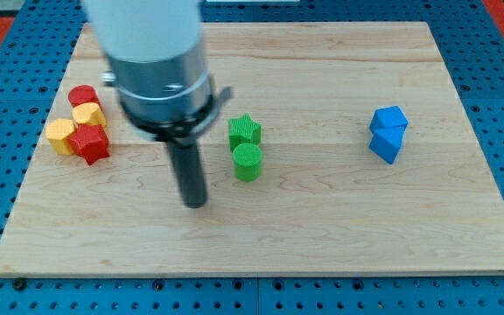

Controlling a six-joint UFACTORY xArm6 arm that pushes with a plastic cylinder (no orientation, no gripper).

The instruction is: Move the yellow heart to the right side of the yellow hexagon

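No pincer on this arm: straight dark rod only, so no spread or pinch to tell. My tip (196,203) rests on bare wooden table (322,236), left of view's centre, touching no block. Nearest: green cylinder (248,162) just to view's right, green star (244,131) touching it above. Cluster well apart toward view's left: yellow heart (87,114) under red cylinder (82,94), yellow hexagon (60,136) lower left, red star (90,143) beside it. Two blue blocks, shape unclear, (388,133) far at view's right.
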